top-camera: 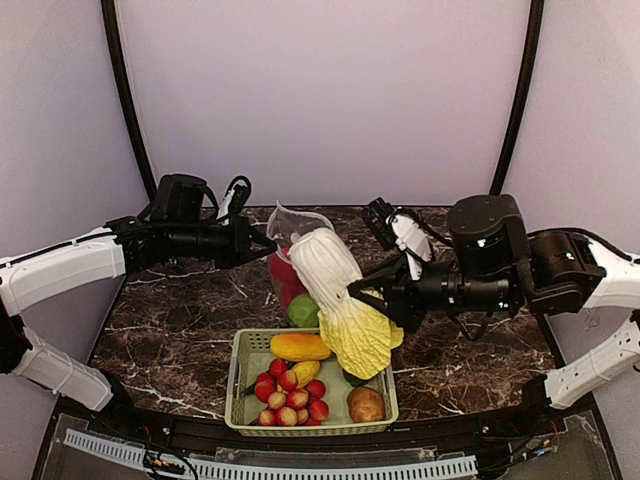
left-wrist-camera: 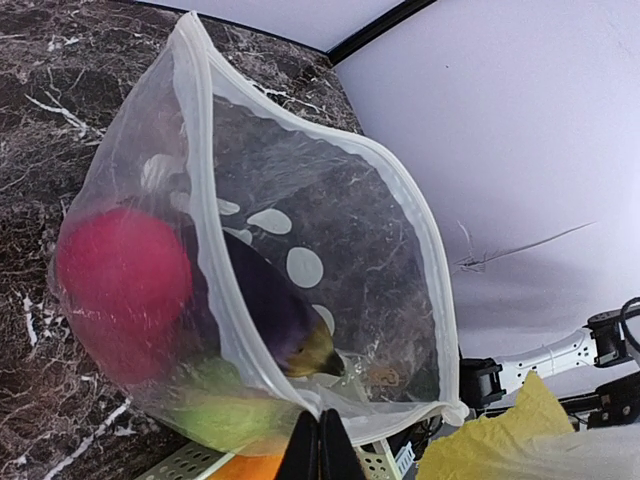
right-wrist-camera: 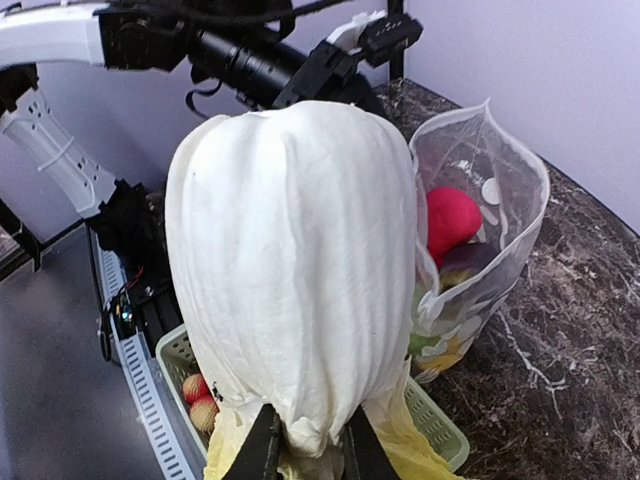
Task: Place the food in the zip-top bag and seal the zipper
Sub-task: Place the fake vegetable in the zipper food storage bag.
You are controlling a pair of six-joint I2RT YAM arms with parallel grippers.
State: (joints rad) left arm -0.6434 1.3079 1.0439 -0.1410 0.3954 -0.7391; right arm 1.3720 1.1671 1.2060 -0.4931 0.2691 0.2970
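Note:
The zip-top bag (top-camera: 292, 222) stands open on the dark marble table, its zipper (left-wrist-camera: 420, 230) running round the mouth. My left gripper (left-wrist-camera: 320, 440) is shut on the bag's rim and holds the mouth up. Inside lie a magenta-pink round fruit (left-wrist-camera: 120, 280), a purple eggplant (left-wrist-camera: 260, 300) and a green apple (left-wrist-camera: 225, 410). My right gripper (right-wrist-camera: 305, 450) is shut on the napa cabbage (right-wrist-camera: 300, 250), pinching it near its leafy end. The cabbage (top-camera: 335, 290) hangs tilted over the basket, its white end right beside the bag's mouth (right-wrist-camera: 500, 230).
A pale green slotted basket (top-camera: 240, 380) sits at the near edge, just in front of the bag. It holds an orange-yellow mango (top-camera: 300, 347), a yellow fruit (top-camera: 306, 371), several small red fruits (top-camera: 290, 395) and a brown potato (top-camera: 366, 404). Curved black poles rise behind the table.

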